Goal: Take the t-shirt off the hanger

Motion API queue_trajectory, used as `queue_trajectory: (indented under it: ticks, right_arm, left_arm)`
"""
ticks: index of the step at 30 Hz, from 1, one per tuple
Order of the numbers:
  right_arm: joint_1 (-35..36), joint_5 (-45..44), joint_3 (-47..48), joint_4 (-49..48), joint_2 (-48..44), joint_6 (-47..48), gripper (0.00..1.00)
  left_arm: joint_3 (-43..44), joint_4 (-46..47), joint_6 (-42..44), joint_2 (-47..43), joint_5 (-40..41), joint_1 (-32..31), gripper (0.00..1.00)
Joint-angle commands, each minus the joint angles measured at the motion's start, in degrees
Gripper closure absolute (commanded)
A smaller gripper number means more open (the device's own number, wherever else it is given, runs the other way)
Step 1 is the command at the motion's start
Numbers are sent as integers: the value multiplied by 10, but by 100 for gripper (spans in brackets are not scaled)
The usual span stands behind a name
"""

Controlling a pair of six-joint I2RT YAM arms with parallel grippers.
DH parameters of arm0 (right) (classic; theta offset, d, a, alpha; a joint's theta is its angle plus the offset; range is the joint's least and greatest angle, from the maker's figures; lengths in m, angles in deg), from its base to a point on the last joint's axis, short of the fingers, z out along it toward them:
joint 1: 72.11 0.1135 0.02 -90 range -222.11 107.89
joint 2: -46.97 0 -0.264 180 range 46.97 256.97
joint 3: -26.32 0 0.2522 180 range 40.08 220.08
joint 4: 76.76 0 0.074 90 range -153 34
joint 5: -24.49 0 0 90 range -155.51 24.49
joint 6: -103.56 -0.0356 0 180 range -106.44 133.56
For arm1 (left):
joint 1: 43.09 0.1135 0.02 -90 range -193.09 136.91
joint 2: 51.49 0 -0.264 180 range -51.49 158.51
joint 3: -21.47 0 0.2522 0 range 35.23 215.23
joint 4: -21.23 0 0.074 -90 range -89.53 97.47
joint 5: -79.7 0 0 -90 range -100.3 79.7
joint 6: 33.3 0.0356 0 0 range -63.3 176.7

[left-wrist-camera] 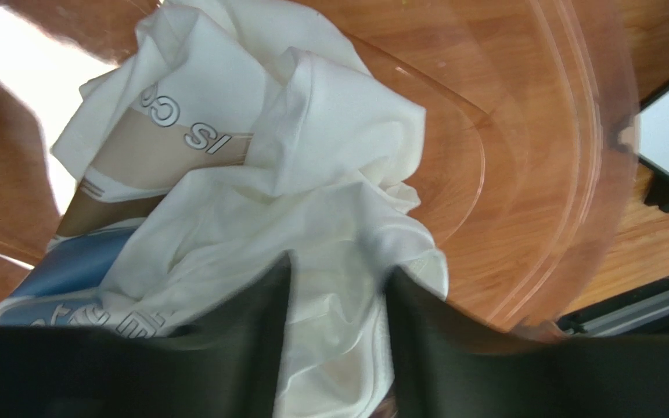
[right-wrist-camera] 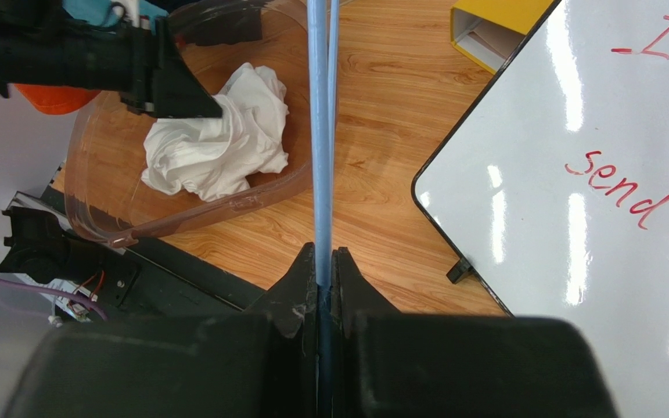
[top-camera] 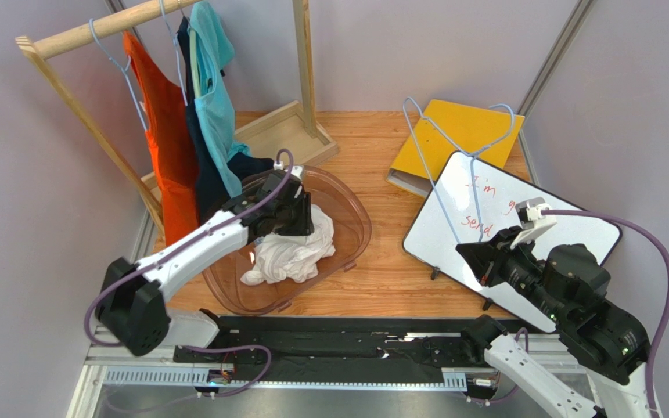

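Observation:
The white t-shirt (top-camera: 293,252) lies crumpled in the clear brown plastic bin (top-camera: 357,228), off the hanger. It also shows in the left wrist view (left-wrist-camera: 312,174) and the right wrist view (right-wrist-camera: 216,144). My left gripper (top-camera: 292,219) hangs over the bin, open, its fingers either side of a fold of the shirt (left-wrist-camera: 336,279). My right gripper (top-camera: 476,255) is shut on the bare light-blue wire hanger (top-camera: 475,187) and holds it above the whiteboard. In the right wrist view the hanger wire (right-wrist-camera: 320,131) runs straight up from the closed jaws (right-wrist-camera: 325,257).
A wooden rack (top-camera: 94,30) at the back left holds an orange shirt (top-camera: 163,131), a navy one and a teal one (top-camera: 216,96) on hangers. A yellow binder (top-camera: 460,131) and a whiteboard (top-camera: 565,231) lie at the right. A black strip (top-camera: 329,335) runs along the near edge.

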Motion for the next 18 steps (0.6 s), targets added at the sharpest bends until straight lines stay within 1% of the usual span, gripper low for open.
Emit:
queue_trajectory:
  ticks: [1, 3, 4, 5, 6, 7, 9, 10, 11, 12, 13, 14, 15, 16, 17, 18]
  right_arm:
    - [3, 17, 6, -29, 32, 3, 100]
    - [3, 18, 3, -43, 57, 3, 100]
    - [2, 20, 3, -48, 71, 2, 100]
    - [3, 20, 3, -53, 94, 1, 100]
    - [3, 39, 2, -69, 107, -1, 100]
    - [3, 42, 1, -78, 120, -7, 100]
    - [9, 48, 3, -105, 169, -14, 100]
    - [27, 47, 7, -115, 185, -18, 100]
    - [44, 29, 11, -124, 222, -20, 100]
    - [62, 1, 30, -137, 244, -20, 100]
    - [101, -43, 43, -143, 268, -15, 100]
    - [116, -55, 58, -146, 317, -11, 100]
    - [125, -60, 95, -155, 343, -7, 100]
    - [131, -55, 114, -159, 367, -4, 100]
    - [130, -55, 135, -173, 413, -1, 100]
    - [130, -56, 154, -182, 435, 5, 100]
  left_arm:
    - [-20, 11, -9, -161, 13, 0, 37]
    - [-33, 9, -2, -209, 5, -1, 24]
    - [-35, 0, 3, -252, -5, -1, 21]
    - [-35, -8, 6, -274, -6, -1, 20]
    - [-35, -15, 8, -295, -6, 0, 20]
    - [-35, -26, 15, -337, -3, -1, 19]
    - [-37, -42, 20, -378, 9, 0, 20]
    - [-37, -65, 17, -412, 29, -1, 21]
    - [-38, -76, 13, -430, 39, -1, 22]
    - [-40, -85, 9, -446, 49, 0, 23]
    - [-47, -101, 6, -482, 68, 0, 23]
    - [-50, -109, -2, -502, 77, -1, 23]
    - [-56, -115, -5, -540, 87, -1, 23]
    - [-70, -121, -8, -560, 98, -1, 23]
    - [-78, -122, -12, -579, 100, -1, 23]
    - [-86, -121, -12, -612, 98, -1, 23]
